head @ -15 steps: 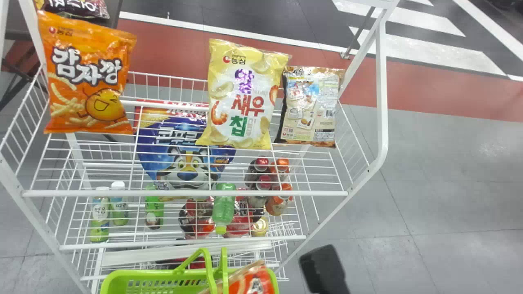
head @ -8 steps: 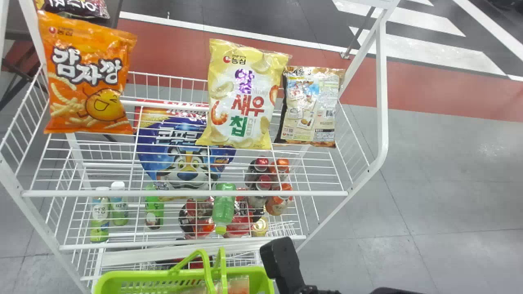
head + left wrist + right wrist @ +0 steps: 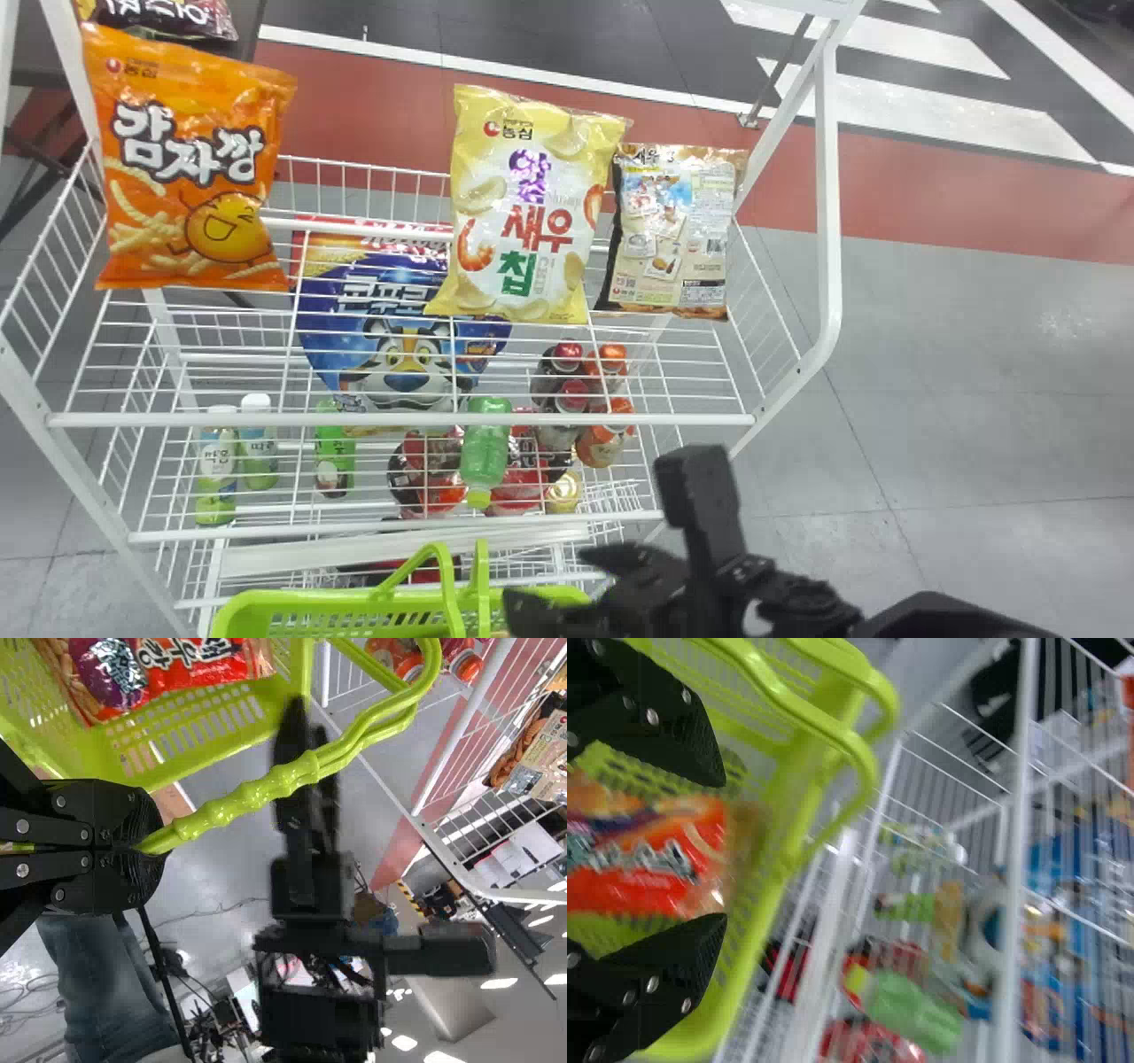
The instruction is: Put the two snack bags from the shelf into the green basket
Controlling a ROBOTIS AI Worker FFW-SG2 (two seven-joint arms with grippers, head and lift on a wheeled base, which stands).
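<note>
My right gripper (image 3: 558, 578) is over the right end of the green basket (image 3: 337, 602). In the right wrist view that gripper (image 3: 722, 850) stands open, with a red snack bag (image 3: 647, 859) lying in the basket beyond its parted fingers. The left wrist view has my left gripper (image 3: 146, 846) shut on the basket's handle (image 3: 257, 796) and a red bag (image 3: 199, 660) inside the basket. On the top shelf rest an orange bag (image 3: 190, 168), a yellow bag (image 3: 536, 204) and a beige bag (image 3: 673, 235) with its printed back showing.
The basket is in front of the white wire rack (image 3: 399, 419). A blue cereal bag (image 3: 399, 328), a green bottle (image 3: 485, 447) and several other drinks stand on lower levels. The rack's right post (image 3: 828, 204) rises beside the beige bag.
The red bag, sticking up from the basket's right side a second ago, has dropped lower inside. My right arm first moved left, then up and right, with more of it showing. The shelf bags stayed put.
</note>
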